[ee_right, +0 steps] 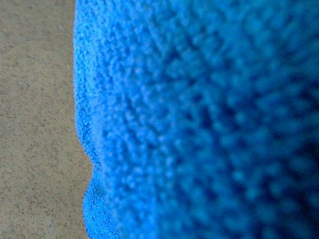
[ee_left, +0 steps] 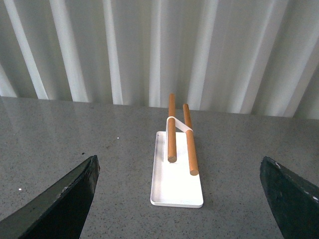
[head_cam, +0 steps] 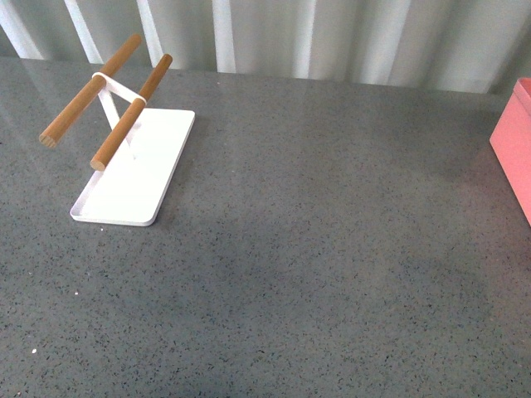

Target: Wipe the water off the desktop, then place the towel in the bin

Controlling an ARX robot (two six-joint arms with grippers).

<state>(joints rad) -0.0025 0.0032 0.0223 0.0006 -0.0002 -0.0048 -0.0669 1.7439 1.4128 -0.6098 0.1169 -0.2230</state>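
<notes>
The bright blue fluffy towel (ee_right: 199, 119) fills almost the whole right wrist view, very close and blurred, and it hides my right gripper, which is shut on it. A strip of speckled desktop (ee_right: 35, 124) shows beside the towel. In the front view the dark grey desktop (head_cam: 315, 249) spreads wide, with no arm and no towel in sight. The salmon-pink bin (head_cam: 516, 141) shows only as a corner at the right edge. My left gripper (ee_left: 179, 199) is open above the desktop (ee_left: 75, 134), its dark fingertips (ee_left: 65, 199) far apart with nothing between them.
A flat white tray (head_cam: 137, 170) with two wooden rods (head_cam: 124, 104) on a white bracket stands at the back left; the left wrist view shows this tray (ee_left: 177, 186) straight ahead of the open fingers. A ribbed pale wall (head_cam: 332, 37) runs behind the desktop.
</notes>
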